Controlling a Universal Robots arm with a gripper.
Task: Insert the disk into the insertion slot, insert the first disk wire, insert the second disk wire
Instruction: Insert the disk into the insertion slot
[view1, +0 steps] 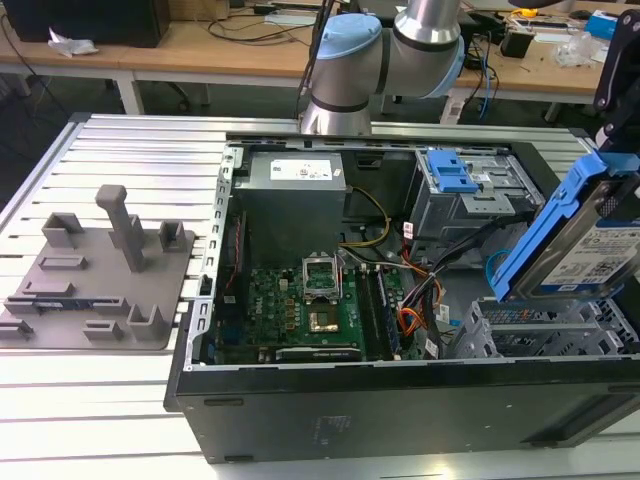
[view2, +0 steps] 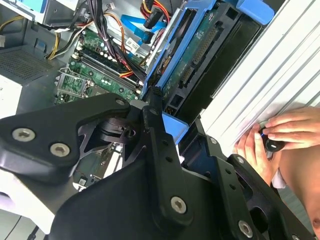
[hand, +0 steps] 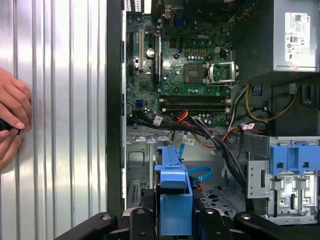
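Exterior view: the disk (view1: 585, 245) hung on edge and tilted. Its long axis sloped down toward the exterior view's left, with the low end just above the insertion slot (view1: 540, 335) in the open computer case (view1: 300, 400).

Second wrist view: the pincer (view2: 172, 117) was clamped on the disk's blue carrier, and the connector end pointed toward the camera.

First wrist view: a person's hand (hand: 12, 115) lay on the ribbed tabletop (hand: 60, 125).

blue-framed disk (view1: 590, 240) hangs tilted above the grey insertion slot (view1: 530, 337).
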